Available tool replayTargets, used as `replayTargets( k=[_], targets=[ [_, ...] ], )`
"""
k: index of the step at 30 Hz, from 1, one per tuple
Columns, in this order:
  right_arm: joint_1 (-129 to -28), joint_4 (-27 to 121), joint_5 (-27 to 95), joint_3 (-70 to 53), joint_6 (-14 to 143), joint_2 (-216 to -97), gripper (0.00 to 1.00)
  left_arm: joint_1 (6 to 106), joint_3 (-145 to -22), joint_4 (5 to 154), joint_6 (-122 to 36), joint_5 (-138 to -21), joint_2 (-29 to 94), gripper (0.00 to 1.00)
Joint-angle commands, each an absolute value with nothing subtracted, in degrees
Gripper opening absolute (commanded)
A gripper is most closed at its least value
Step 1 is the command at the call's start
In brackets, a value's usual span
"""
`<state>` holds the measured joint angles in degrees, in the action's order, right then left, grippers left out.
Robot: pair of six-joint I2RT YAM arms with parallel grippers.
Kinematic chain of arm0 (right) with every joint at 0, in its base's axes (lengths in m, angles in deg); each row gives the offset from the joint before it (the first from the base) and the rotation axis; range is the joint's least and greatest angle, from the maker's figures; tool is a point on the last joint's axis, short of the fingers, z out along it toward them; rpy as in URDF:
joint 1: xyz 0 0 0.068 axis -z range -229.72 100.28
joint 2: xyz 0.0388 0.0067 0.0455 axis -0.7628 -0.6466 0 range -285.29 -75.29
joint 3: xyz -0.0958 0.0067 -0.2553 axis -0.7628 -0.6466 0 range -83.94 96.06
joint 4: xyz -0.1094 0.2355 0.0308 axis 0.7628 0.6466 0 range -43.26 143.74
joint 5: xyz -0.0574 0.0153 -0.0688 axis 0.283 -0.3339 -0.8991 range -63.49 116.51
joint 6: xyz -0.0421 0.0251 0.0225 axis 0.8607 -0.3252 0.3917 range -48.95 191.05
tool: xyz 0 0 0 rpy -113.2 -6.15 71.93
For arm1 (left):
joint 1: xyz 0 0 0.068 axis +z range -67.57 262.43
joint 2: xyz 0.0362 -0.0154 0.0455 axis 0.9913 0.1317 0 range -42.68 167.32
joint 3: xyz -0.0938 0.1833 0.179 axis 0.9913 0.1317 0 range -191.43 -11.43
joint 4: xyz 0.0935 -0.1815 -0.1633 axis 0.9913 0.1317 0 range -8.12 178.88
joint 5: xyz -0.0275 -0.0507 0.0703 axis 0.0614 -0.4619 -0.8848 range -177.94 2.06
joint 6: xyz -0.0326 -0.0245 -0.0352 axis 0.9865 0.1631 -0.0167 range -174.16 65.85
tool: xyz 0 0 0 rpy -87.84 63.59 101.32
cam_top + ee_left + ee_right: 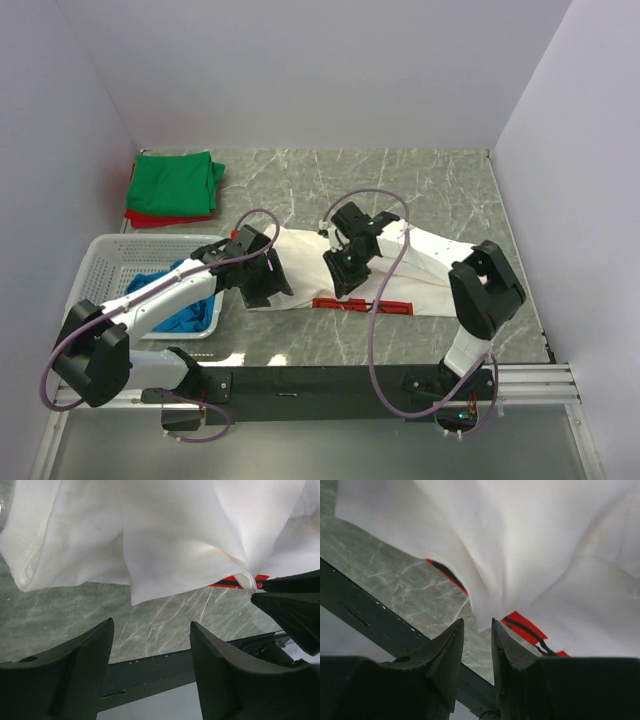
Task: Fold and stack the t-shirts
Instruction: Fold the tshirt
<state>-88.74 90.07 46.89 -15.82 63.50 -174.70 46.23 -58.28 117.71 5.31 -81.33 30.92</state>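
A grey marble table [430,180] between white walls carries the white t-shirt [420,265] at its middle. Far left, the green shirt [178,183] lies on the red shirt [150,218]. The basket [120,255] holds the blue shirt [190,310]. The left gripper [150,625] gapes wide and the right gripper [477,622] is narrowly parted, both empty at the white cloth's edge.

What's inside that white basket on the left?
A crumpled blue shirt lies in the basket. The left arm crosses over it, so anything else inside is hidden.

Pale walls [320,70] enclose a grey-green marbled tabletop [420,190] on three sides.
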Motion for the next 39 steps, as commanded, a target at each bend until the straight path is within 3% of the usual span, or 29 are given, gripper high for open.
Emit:
replayTargets(
  k=[1,16,29,39],
  targets=[
    [-88.83,92.61,44.53,-14.07,63.76,-168.64,0.36,46.04,-61.86,119.32,5.96,-82.49,29.83,0.70],
    [-69.33,85.68,38.73,-17.58,63.93,-168.36,0.39,46.13,-86.92,116.33,-2.21,-84.17,61.55,0.72],
    [-65.71,84.09,38.28,-18.10,58.13,-177.59,0.40,46.22,-70.40,111.85,1.57,-83.55,55.41,0.73],
    [-66.85,84.62,42.76,-21.01,56.28,-181.72,0.41,48.50,-83.82,115.01,-6.24,-87.15,67.52,0.75]
  ],
)
